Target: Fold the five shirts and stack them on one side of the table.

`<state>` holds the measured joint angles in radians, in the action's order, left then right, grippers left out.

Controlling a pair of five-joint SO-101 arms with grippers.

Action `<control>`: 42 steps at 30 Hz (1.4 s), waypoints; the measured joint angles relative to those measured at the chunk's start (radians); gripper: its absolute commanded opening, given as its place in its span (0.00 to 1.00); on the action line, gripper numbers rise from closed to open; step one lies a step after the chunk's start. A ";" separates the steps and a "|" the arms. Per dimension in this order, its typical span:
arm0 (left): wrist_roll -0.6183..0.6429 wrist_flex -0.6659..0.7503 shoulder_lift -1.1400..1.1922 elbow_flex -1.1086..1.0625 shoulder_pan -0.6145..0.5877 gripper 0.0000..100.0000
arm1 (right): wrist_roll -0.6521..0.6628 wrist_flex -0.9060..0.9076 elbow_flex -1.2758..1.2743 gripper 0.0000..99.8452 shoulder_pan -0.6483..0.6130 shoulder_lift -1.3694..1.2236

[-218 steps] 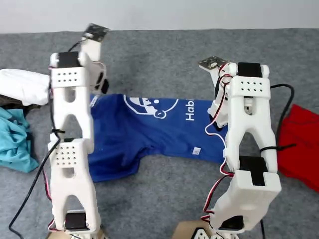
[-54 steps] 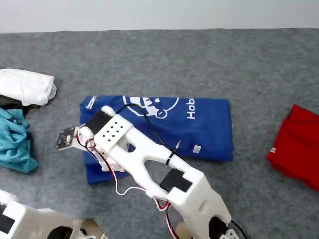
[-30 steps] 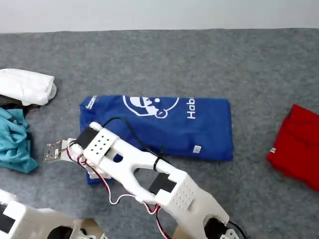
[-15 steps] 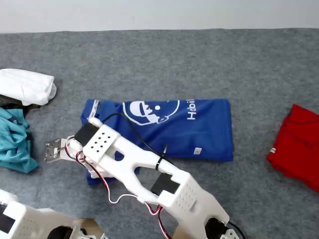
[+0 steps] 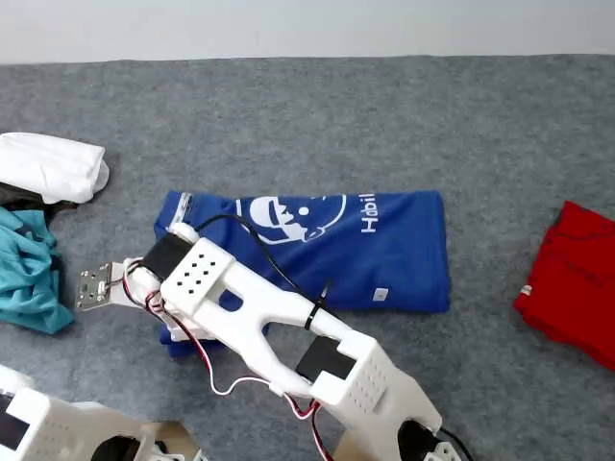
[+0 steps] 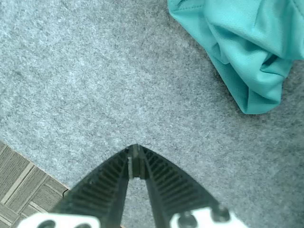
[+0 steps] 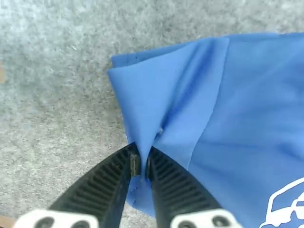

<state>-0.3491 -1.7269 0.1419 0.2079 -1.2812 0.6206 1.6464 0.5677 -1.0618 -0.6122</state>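
Observation:
A blue shirt (image 5: pixel 384 250) with a white print lies folded into a long band in the middle of the grey table. My right arm (image 5: pixel 250 307) stretches across to the shirt's near left corner. In the right wrist view my right gripper (image 7: pixel 140 159) is shut on a pinched fold of the blue shirt (image 7: pixel 237 118) at that corner. My left gripper (image 6: pixel 136 161) is shut with nothing in it, hovering over bare grey felt near a crumpled teal shirt (image 6: pixel 247 42).
At the table's left edge lie the teal shirt (image 5: pixel 29 269), a folded white shirt (image 5: pixel 53 165) and a dark garment (image 5: pixel 19 197) under it. A folded red shirt (image 5: pixel 572 283) sits at the right edge. The table edge and floor (image 6: pixel 19 194) are close to my left gripper.
The right arm has closed on the blue shirt's near left corner and shifted slightly left; the shirt's left end has rumpled and slid toward the arm.

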 measured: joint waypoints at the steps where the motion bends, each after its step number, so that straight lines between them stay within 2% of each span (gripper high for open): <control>1: 0.000 0.000 0.000 0.000 0.000 0.00 | 0.000 0.014 0.000 0.01 0.000 0.000; 6: 0.000 0.000 0.000 0.000 0.000 0.00 | 0.000 0.058 0.000 0.04 -0.008 0.000; 11: 0.000 0.000 0.000 0.000 0.000 0.00 | -0.002 0.044 0.000 0.22 -0.002 -0.018; 14: 0.000 0.000 0.000 0.000 0.000 0.00 | -0.025 -0.009 0.000 0.27 0.034 -0.035; 21: 0.000 0.000 0.000 0.000 0.000 0.00 | -0.040 -0.106 0.077 0.27 0.089 -0.046; 31: 0.000 0.000 0.000 0.000 0.023 0.00 | -0.040 -0.419 0.133 0.03 0.209 -0.190; 42: 0.000 0.000 0.000 0.000 0.037 0.00 | -0.035 -0.681 0.141 0.02 0.233 -0.339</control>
<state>-0.3491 -1.7269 0.1419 0.2079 -1.2444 0.5854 0.9651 0.7089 -0.8286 -0.9513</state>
